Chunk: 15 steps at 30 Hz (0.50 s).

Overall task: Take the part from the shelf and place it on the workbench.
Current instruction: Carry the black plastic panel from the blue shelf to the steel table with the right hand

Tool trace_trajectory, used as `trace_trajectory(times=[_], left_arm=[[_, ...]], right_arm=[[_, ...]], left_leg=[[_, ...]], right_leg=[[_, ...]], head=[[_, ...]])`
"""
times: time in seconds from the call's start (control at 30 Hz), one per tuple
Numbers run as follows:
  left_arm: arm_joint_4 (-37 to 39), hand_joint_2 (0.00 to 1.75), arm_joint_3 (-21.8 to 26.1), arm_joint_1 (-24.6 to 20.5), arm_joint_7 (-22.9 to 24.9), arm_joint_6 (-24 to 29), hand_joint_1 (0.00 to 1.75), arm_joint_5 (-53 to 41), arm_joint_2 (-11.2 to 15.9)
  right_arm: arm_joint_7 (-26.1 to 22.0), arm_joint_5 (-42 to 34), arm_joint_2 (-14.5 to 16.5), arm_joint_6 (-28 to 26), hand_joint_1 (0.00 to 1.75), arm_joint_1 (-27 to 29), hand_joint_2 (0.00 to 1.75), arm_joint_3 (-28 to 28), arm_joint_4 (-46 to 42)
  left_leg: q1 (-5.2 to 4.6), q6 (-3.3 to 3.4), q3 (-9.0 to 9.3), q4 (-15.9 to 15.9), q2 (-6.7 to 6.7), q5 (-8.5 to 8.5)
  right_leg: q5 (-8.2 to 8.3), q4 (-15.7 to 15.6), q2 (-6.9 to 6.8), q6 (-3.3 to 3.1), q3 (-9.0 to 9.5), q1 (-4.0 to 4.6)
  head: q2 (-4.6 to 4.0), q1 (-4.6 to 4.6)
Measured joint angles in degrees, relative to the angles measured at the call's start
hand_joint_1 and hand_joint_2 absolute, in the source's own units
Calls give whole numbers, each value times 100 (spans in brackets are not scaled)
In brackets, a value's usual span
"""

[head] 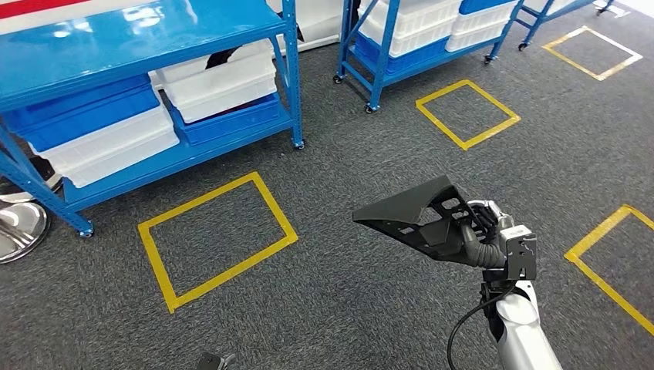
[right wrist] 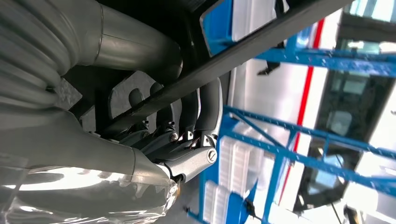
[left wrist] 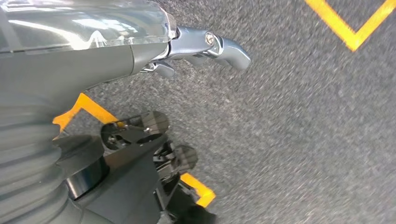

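Observation:
The part is a black, wedge-shaped plastic piece with a flat sloping face and cut-outs at its back. My right hand grips it by the back end and holds it up over the grey carpet, right of centre in the head view. The right wrist view has the part's dark edge running across, with my fingers wrapped round it. My left hand hangs low over the carpet with its thumb and dark fingers apart and nothing in them.
A blue shelf with blue and white bins stands at the far left, a second blue shelf on castors behind it. Yellow tape squares mark the grey carpet. A round metal base lies at the left edge.

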Motion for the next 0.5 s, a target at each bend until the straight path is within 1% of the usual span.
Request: trace_trajectory(times=[0.03,0.07,0.1,0.13,0.17,0.2,0.23,0.27,0.3,0.33,0.37,0.4,0.43,0.47,0.5], left_arm=[[2,175,2,14,-3,3,0,11,0],[3,175,4,24,-6,7,0,21,0],[4,175,8,28,-9,13,0,28,0],[4,175,12,26,-9,19,0,36,-1],[4,175,19,21,-10,27,0,49,-3],[4,175,26,14,-10,34,0,62,-5],[4,175,34,8,-10,40,0,75,-8],[4,175,42,3,-10,44,0,84,-11],[4,175,47,1,-9,46,0,87,-13],[4,175,52,-2,-9,46,0,87,-19],[4,175,55,-7,-9,46,0,86,-27],[4,175,59,-13,-9,46,0,84,-34],[4,175,62,-19,-8,46,0,82,-40],[4,175,65,-21,-3,46,0,80,-43],[4,175,68,-16,3,46,0,80,-43]], right_arm=[[-6,-14,1,-4,175,-26,175,3,19],[-14,-27,1,-9,175,-36,175,7,40],[-26,-36,1,-14,175,-44,175,10,64],[-39,-39,2,-19,175,-67,175,14,93],[-54,-40,2,-25,175,-115,175,20,126],[-72,-40,3,-33,175,-189,175,25,158],[-88,-40,4,-46,175,-282,175,30,190],[-103,-40,5,-62,175,-381,175,34,221],[-115,-42,7,-82,175,-471,175,38,251],[-126,-38,6,-107,175,-544,175,40,281],[-139,-30,3,-133,175,-599,175,41,307],[-151,-12,1,-157,175,-637,175,42,326],[-161,13,0,-180,175,-676,175,43,338],[-167,43,3,-197,175,-717,175,45,346],[-167,74,10,-211,175,-755,175,46,352]], left_leg=[[-15,10,-11,1,83,4],[-26,11,-20,4,160,4],[-33,11,-26,8,238,3],[-38,8,-28,11,314,0],[-44,2,-26,13,391,-5],[-54,-8,-21,13,464,-12],[-72,-24,-20,16,535,-22],[-90,-45,-19,18,596,-31],[-104,-68,-18,18,657,-37],[-112,-93,-13,14,717,-41],[-115,-122,-9,13,767,-54],[-106,-152,-10,41,727,-89],[-95,-178,-46,146,610,-175],[-83,-201,-137,371,447,-320],[-63,-215,-278,705,263,-500]], right_leg=[[-183,387,-81,19,-165,-9],[-289,683,-114,33,-282,-17],[-298,801,-133,39,-307,-23],[-206,685,-154,36,-215,-22],[-44,361,-206,20,-16,-15],[100,-60,-333,-9,223,6],[207,-420,-456,-52,418,44],[260,-658,-543,-98,537,81],[262,-758,-582,-138,573,115],[272,-767,-525,-174,563,137],[290,-791,-452,-211,562,125],[309,-824,-392,-244,572,113],[332,-857,-332,-280,582,94],[353,-886,-274,-314,592,73],[362,-893,-215,-333,590,70]], head=[[0,0],[0,0],[0,0],[0,0],[-1,0],[-1,0],[-1,0],[-1,0],[-1,-1],[0,-1],[0,-1],[-1,-1],[0,-1],[-1,-1],[0,-1]])
